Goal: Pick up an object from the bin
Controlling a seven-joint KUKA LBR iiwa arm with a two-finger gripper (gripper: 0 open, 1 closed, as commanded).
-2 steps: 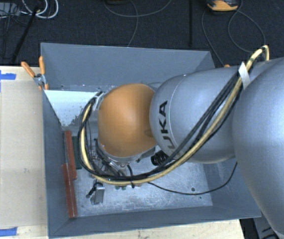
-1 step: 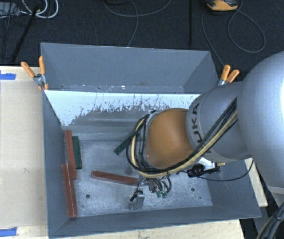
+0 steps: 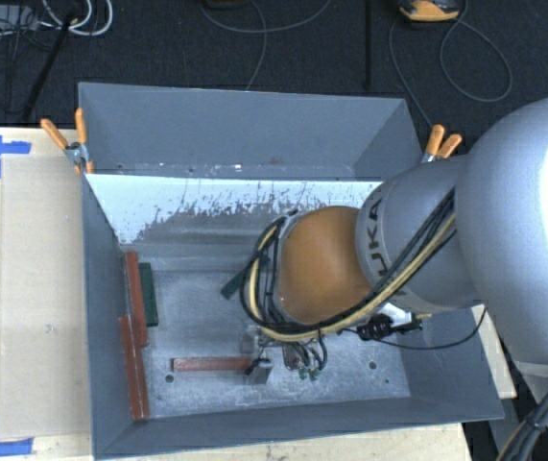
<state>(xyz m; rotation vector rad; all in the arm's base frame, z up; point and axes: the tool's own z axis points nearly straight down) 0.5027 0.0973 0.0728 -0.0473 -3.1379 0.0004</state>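
I cannot tell how the jaws stand: the gripper [image 3: 258, 361] sits low in the middle of the frame, tucked under the arm's orange cover [image 3: 321, 262], and from above I can't make out the gap. What I do see is that it is down at the bin floor, right at the right-hand end of a thin reddish-brown stick [image 3: 206, 364]. The stick lies flat and runs leftward across the lower middle of the frame. Whether it is actually gripped I can't say.

Further out, toward the left of the frame, two long brown bars lie along the left wall of the bin [image 3: 245, 142], one higher [image 3: 131, 291] and one lower [image 3: 135, 377], overlapping end to end. A small dark green block [image 3: 148, 296] lies just beside the upper bar, on its right.
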